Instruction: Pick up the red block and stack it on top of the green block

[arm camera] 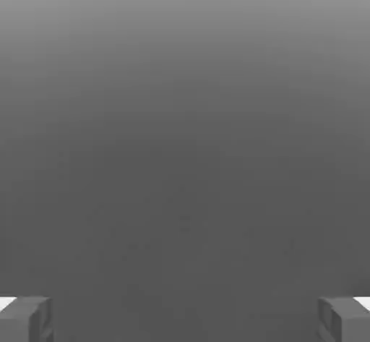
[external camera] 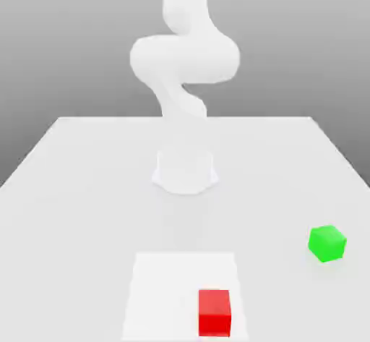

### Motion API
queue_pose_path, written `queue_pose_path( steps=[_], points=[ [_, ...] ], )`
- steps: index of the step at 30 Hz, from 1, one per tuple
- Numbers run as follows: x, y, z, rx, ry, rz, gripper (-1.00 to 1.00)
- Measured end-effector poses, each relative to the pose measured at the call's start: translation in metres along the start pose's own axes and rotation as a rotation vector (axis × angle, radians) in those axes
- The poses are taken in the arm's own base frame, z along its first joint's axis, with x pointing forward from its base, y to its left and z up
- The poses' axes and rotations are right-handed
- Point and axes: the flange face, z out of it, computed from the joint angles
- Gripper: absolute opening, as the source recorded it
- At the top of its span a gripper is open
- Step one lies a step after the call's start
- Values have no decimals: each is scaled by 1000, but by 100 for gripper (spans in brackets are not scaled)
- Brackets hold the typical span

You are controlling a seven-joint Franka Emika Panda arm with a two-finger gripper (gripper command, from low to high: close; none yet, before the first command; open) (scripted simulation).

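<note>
Exterior view: red block (external camera: 214, 312) near table (external camera: 87, 189) front edge; green block (external camera: 327, 244) well apart; claw (arm camera: 185, 319) spread wide.

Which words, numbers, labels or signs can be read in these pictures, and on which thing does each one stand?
None: no text can be read.
The red block has plain faces.
The green block has plain faces.
The white table and the white arm carry no mark.
The pincer, standing open, bears no label.
</note>
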Motion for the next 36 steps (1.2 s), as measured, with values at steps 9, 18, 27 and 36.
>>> queue_pose_path(
  steps=[9,18,27,36],
  points=[
    [-40,17,179,-202,-175,-3,0],
    [-120,76,325,-385,-361,-6,0],
    [-211,153,426,-514,-508,0,0],
    [-231,172,454,-515,-510,-1,-100]
  ],
)
